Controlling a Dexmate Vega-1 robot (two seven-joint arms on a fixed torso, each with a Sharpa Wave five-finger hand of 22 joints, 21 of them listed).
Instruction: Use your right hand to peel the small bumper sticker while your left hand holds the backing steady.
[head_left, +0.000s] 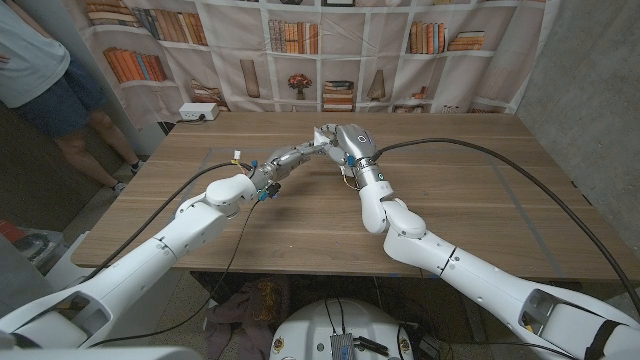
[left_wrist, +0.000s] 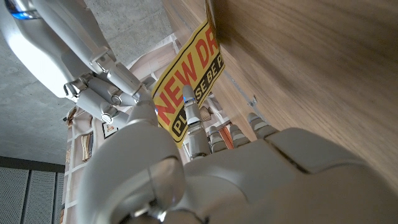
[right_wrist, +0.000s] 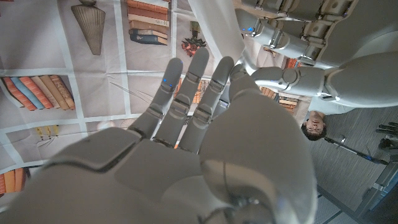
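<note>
Both arms reach in from the near corners and meet at the table's far middle. Left hand (head_left: 300, 153) stretched out toward the right, fingers (left_wrist: 191, 115) extended, touching the right hand (head_left: 338, 140). Right hand raised off the table, fingers (right_wrist: 198, 81) nearly closed on something thin.

I see the wooden surface (head_left: 470, 200) across the middle of the head view. Behind it, along the top, hangs a cloth backdrop (head_left: 250, 40) printed with bookshelves, books and vases. A person (head_left: 45, 80) in a light shirt and dark shorts stands at the upper left. A white power strip (head_left: 197, 112) lies at the far left edge of the surface. Some crumpled cloth (head_left: 245, 305) lies on the floor at the bottom centre.
</note>
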